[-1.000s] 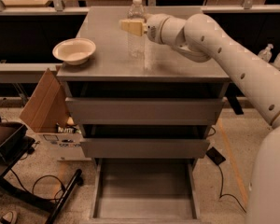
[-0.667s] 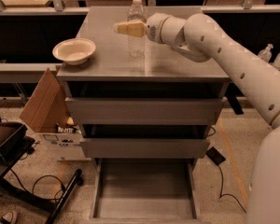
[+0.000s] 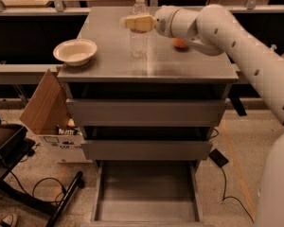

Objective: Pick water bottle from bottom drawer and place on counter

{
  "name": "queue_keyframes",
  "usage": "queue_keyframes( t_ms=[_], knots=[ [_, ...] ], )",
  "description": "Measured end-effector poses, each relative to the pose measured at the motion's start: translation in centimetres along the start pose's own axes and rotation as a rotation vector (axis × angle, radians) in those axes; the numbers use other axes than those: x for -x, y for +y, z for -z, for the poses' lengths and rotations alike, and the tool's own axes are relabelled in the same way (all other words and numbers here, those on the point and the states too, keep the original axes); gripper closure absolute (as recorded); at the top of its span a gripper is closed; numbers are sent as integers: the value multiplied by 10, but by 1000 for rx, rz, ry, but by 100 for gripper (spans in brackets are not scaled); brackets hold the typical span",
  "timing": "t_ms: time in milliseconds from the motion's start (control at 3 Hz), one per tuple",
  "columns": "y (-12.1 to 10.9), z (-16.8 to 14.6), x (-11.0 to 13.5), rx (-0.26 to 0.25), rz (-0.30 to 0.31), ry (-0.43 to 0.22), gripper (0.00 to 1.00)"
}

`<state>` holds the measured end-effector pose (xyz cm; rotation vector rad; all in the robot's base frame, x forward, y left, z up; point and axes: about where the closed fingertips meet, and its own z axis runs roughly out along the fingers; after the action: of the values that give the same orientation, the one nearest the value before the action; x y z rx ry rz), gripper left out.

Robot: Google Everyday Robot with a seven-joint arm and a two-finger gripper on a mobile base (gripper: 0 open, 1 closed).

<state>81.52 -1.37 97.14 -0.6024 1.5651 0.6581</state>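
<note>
In the single camera view, a grey metal cabinet has three drawers. Its smooth, faintly glossy worktop [image 3: 109, 56] carries three things. One water bottle [image 3: 138, 44] of clear ribbed plastic stands upright near the middle toward the back, and its reflection shows on the metal below it. One shallow, round, cream bowl [image 3: 75, 51] sits at the left edge. One orange [image 3: 180, 43] lies to the right, half hidden behind the arm.

The white, rounded arm [image 3: 236, 37] has small dark dots along its shell and reaches in from the right. Its pale yellow end effector [image 3: 132, 22] lies across the upper part of the bottle. It does not grip the bottle but merely overlaps it in the view.

The bottom drawer [image 3: 144, 193] is pulled fully out, a shallow rectangular tray with a plain grey floor. The two upper drawers [image 3: 146, 111] show flat grey fronts.

Left of the cabinet, one brown cardboard box [image 3: 45, 103] stands with a flap raised. The dark print on its white side is too blurred to read. One black cable [image 3: 227, 183] trails over the speckled floor at the right.
</note>
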Motion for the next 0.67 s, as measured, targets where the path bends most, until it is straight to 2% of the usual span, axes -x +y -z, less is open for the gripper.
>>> queue_keyframes(
  t_ms=[333,667],
  knots=[
    [-29,70,50,9,66,-5,0],
    [-42,153,88,55,102,22,0]
  ],
)
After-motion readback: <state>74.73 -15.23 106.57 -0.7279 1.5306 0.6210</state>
